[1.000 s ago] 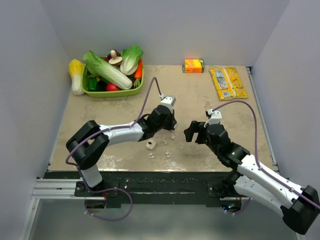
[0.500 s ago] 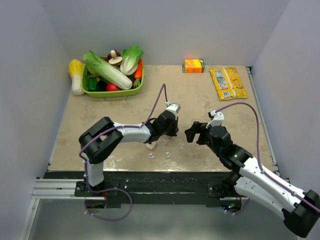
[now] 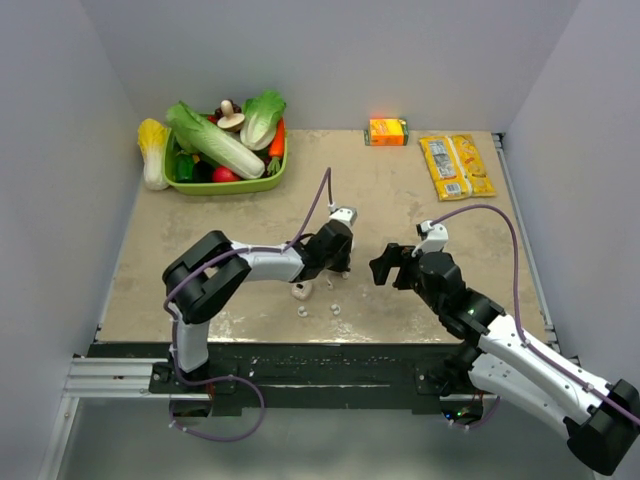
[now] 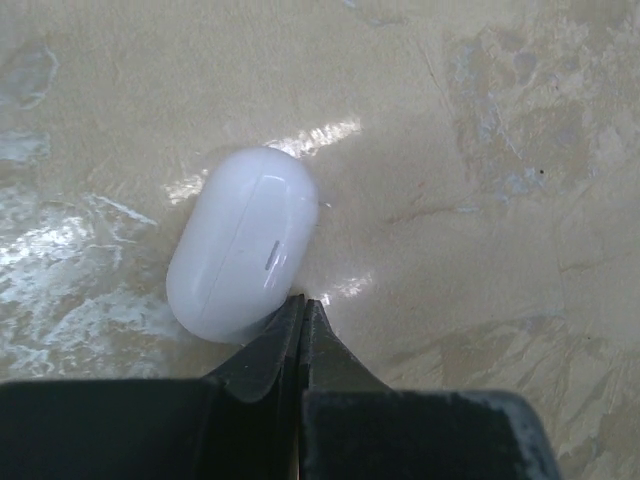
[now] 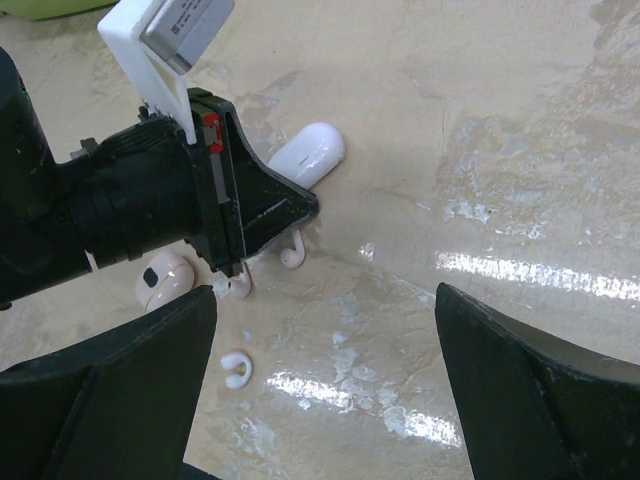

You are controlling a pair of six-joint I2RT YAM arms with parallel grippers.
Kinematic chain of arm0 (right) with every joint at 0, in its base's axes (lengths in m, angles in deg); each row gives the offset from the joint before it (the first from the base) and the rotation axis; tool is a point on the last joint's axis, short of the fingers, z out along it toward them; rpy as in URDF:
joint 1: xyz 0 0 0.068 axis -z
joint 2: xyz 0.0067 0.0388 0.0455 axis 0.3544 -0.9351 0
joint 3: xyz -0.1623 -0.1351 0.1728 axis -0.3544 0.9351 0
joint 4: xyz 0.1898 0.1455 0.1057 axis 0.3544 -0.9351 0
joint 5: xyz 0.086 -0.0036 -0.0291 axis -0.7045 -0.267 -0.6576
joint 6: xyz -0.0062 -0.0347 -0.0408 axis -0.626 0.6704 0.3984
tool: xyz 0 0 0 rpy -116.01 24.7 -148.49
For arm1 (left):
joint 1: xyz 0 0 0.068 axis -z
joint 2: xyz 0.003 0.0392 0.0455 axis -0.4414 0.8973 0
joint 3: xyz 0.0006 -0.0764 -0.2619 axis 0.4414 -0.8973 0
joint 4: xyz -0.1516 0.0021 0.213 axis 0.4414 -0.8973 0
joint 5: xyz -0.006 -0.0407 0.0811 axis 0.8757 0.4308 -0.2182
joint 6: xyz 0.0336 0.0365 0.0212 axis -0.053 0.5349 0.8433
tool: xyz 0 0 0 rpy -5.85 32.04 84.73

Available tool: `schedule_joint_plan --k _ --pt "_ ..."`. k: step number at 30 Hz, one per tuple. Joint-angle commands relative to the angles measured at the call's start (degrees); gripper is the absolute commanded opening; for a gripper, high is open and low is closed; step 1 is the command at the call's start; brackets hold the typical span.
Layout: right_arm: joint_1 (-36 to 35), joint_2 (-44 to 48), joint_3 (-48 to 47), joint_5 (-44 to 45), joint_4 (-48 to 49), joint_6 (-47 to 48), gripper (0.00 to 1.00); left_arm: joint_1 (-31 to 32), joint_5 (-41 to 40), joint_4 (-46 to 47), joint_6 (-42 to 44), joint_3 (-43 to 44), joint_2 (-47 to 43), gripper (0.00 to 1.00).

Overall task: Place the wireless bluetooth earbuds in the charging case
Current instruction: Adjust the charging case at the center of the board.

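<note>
The charging case (image 4: 242,245), a glossy white oval, lies closed on the tabletop. My left gripper (image 4: 303,300) is shut and empty, its joined tips touching the case's near right edge. In the right wrist view the case (image 5: 308,155) lies just past the left gripper (image 5: 312,205). Four pale earbuds lie loose: one (image 5: 293,252) under that gripper's tip, one (image 5: 235,287) beside it, two (image 5: 236,368) nearer. My right gripper (image 5: 328,292) is wide open and empty, to their right. From above, the left gripper (image 3: 345,268) faces the right gripper (image 3: 385,268).
A rounded whitish piece with a dark spot (image 5: 165,280) lies left of the earbuds. At the back stand a green basket (image 3: 225,185) of vegetables, an orange box (image 3: 388,131) and a yellow packet (image 3: 456,166). Walls close in the left, right and back.
The left arm swung its elbow rightward and pushed its shut gripper slightly right and down close to the tabletop. The right arm shifted only slightly.
</note>
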Motion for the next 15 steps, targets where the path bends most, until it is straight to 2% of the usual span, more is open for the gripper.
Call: schedule_joint_plan --k 1,8,15 --pt "-0.12 0.52 0.31 0.59 0.97 -0.69 0.93 -3.18 -2.52 -2.71 -0.51 -2.27 -2.26 0.0" --pt "-0.2 0.96 0.48 0.32 0.79 -0.69 0.93 -6.62 -2.61 -2.19 -0.52 -3.16 -2.96 0.0" --pt "-0.2 1.84 0.66 0.14 0.79 -0.69 0.93 -9.34 -3.39 -4.64 2.65 -0.44 -3.49 0.0"
